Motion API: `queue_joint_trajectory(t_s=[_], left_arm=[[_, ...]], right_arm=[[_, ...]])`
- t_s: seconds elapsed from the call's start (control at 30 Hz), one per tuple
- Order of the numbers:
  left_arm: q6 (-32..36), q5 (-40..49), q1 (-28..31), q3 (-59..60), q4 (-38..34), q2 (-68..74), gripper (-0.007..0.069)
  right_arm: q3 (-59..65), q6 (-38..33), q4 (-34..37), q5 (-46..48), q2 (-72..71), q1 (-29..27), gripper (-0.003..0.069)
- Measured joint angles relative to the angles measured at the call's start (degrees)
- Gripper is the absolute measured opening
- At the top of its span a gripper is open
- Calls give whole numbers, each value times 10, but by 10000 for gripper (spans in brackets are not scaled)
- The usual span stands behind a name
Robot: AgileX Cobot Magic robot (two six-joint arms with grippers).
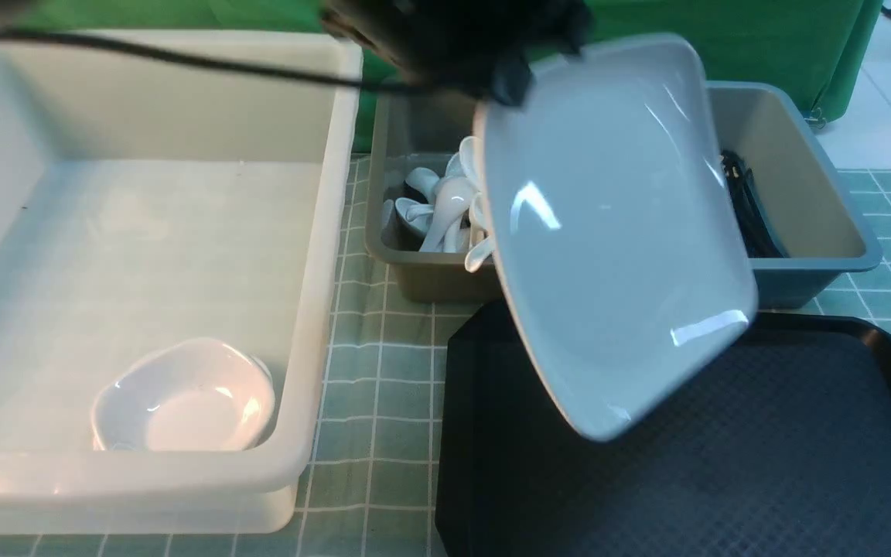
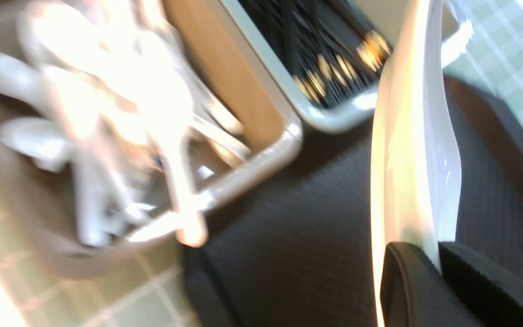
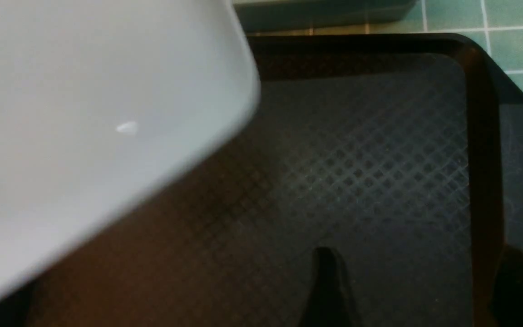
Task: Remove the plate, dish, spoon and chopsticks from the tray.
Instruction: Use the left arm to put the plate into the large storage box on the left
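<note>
Left gripper (image 2: 436, 261) is clamped on one rim edge of the plate (image 1: 616, 232). The plate hangs steeply tilted above the tray (image 1: 762, 464), clear of it. Right gripper (image 3: 418, 272) is spread, empty, over the tray. Risk: with a thin edge pinch, the glossy plate could swivel or slip out onto the tray, or clip the grey tub (image 1: 430, 275) behind the tray.

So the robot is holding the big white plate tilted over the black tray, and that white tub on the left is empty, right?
Not quite: the white tub is not empty. The front view shows a small white dish lying by its near wall. The rest holds: the left tool grips the plate, tilted over the black tray.
</note>
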Motion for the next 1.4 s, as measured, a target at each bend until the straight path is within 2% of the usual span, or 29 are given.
queue_joint_trajectory(t_s=[0.03,0.07,0.4,0.47,0.53,0.63,0.8,1.4], left_arm=[[3,5,44,-2,-11,-20,25],[3,5,44,-2,-11,-20,25],[49,14,374,-3,-119,-112,27],[54,17,406,-4,-130,-114,27],[76,28,486,-4,-149,-110,27],[84,38,531,-4,-149,-96,28],[90,42,563,-4,-149,-53,29],[90,8,563,-2,-202,181,29]], right_arm=[[0,0,0,0,0,0,489],[0,0,0,0,0,0,489],[0,0,0,-2,0,0,489],[0,0,0,-2,0,0,489],[0,0,0,-2,0,0,489],[0,0,0,-2,0,0,489],[0,0,0,-2,0,0,489],[0,4,0,-6,0,0,489]])
